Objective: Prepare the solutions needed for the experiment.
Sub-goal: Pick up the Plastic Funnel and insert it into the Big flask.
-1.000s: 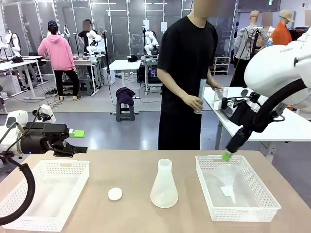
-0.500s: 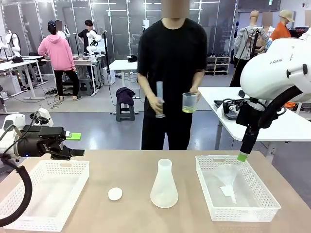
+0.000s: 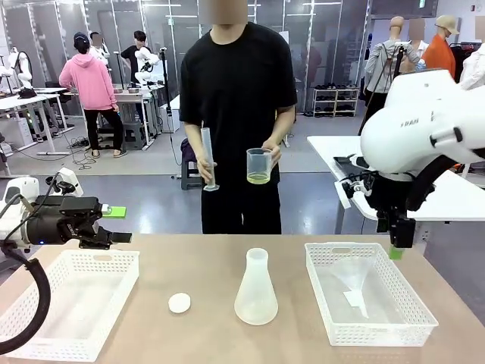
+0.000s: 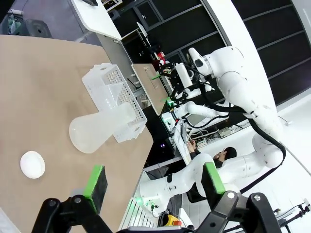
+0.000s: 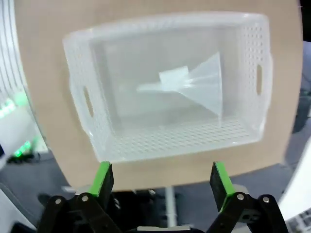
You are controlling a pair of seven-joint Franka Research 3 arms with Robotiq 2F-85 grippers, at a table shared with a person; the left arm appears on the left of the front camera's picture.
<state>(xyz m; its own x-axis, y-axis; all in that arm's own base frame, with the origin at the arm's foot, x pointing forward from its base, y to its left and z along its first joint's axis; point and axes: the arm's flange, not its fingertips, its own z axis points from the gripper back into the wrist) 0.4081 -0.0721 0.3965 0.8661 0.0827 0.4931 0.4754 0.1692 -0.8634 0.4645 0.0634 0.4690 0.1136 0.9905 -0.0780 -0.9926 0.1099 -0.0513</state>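
At the left, our left claw (image 3: 121, 224) hangs above the far corner of a white perforated basket (image 3: 45, 258), its fingers lying level and pointing toward the middle of the table (image 3: 204, 265). In the left wrist view the left claw (image 4: 153, 182) has its green pads well apart, with nothing between them.

Next on the table lies a small white disc (image 3: 179, 302), and just to its right a frosted conical flask (image 3: 256, 292) stands upright. No liquid tints its base.

Behind the table a person (image 3: 239, 91) holds up a tall graduated cylinder (image 3: 206, 159) and a clear beaker (image 3: 258, 165). The pale yellow-green solution (image 3: 258, 178) sits in the bottom of that beaker, above and beyond the flask.

To the right stands a second white basket (image 3: 379, 322) with a clear funnel (image 3: 355, 277) lying inside it. Our right claw (image 3: 396, 249) points down above the far right edge of this basket. In the right wrist view the right claw (image 5: 160, 179) is spread wide and empty, with the basket (image 5: 165, 22) and funnel (image 5: 204, 87) below it.
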